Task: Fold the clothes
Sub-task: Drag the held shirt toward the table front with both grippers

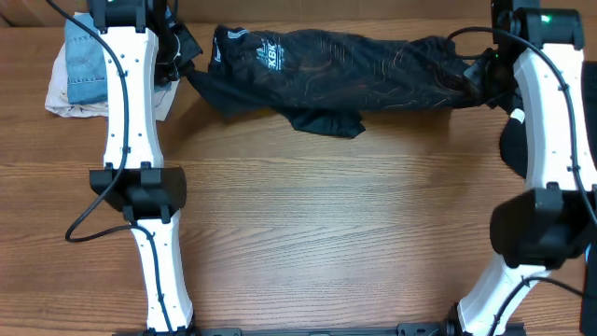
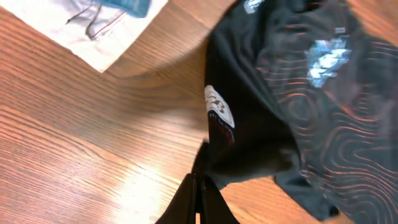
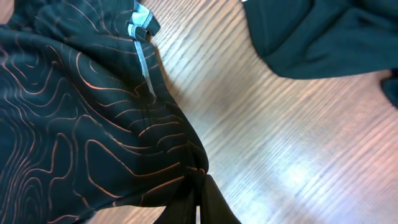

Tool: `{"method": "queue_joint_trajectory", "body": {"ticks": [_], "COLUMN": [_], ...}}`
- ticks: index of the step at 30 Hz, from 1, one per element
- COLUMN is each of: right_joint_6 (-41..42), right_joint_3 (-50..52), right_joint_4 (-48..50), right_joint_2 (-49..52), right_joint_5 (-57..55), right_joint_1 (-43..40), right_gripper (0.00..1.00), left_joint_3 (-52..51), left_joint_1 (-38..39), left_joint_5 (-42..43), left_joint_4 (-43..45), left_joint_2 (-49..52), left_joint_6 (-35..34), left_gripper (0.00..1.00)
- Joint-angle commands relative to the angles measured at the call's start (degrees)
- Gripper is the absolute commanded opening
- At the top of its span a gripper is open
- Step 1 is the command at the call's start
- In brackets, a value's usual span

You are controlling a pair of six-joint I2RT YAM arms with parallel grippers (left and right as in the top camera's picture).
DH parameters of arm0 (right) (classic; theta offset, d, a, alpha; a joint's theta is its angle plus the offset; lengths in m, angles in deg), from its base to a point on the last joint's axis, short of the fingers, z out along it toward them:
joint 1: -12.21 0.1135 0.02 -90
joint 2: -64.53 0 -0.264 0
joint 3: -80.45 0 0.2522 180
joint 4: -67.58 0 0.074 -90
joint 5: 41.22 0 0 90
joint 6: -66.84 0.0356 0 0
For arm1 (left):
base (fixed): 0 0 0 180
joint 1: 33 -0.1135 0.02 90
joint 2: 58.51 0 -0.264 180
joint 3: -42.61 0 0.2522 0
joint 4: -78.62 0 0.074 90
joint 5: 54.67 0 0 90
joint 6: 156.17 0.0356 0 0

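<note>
As left claw [image 2: 198, 182] and right claw [image 3: 198, 183] were each pinched shut on opposite ends of jersey [image 1: 345, 70], stretched bunched across top of overhead frame, risk judged: thin fabric slipping from small pinch, collapsing in heap on counter [image 1: 326, 215].

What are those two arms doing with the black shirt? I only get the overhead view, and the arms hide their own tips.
Observer: In the left wrist view, the left gripper is shut on an edge of the jersey, with its fingers pinched together.
Operator: And the other arm?
Observer: The right wrist view shows the right gripper shut on a bunched corner of the same jersey. The cloth gathers into folds at the pinch.
Operator: Is there any detail I can't make out from above?
Observer: Yes. In the right wrist view, a pale strip runs along a seam, among the orange contour lines.
</note>
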Motion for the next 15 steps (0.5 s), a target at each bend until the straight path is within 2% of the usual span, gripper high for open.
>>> {"method": "queue_joint_trajectory", "body": {"ticks": [1,5,7,11,15], "right_joint_6": [-1.73,-1.70,-1.70,-1.70,-3.30], "right_joint_3": [-0.20,-0.20,-0.20,-0.20,-0.09], "right_joint_4": [-2.49,-5.88,-7.06,-8.76,-8.76], "right_joint_2": [-5.38,-6.05,-6.38,-7.82,-12.02], "right_joint_5": [-2.01,-2.99,-2.97,-2.97,-1.68], "right_joint_1": [-0.55,-0.55,-0.55,-0.55,-0.52], "right_gripper": [0.04,0.04,0.04,0.04,0.04], "left_joint_3": [-0.79,-8.17,-15.45,-26.12,-31.93], "left_joint_1": [2.71,4.66,5.55,5.79,5.79], "left_joint_5": [1.01,-0.70,-4.94,-7.10,-8.85], "left_joint_4": [-0.15,-0.13,-0.15,-0.13,-0.13], "left_joint_2": [-8.13,-14.01,-18.45,-26.05,-32.09], "left_joint_6": [2.73,2.73,1.75,0.79,0.83], "left_gripper": [0.04,0.04,0.04,0.04,0.04]}}
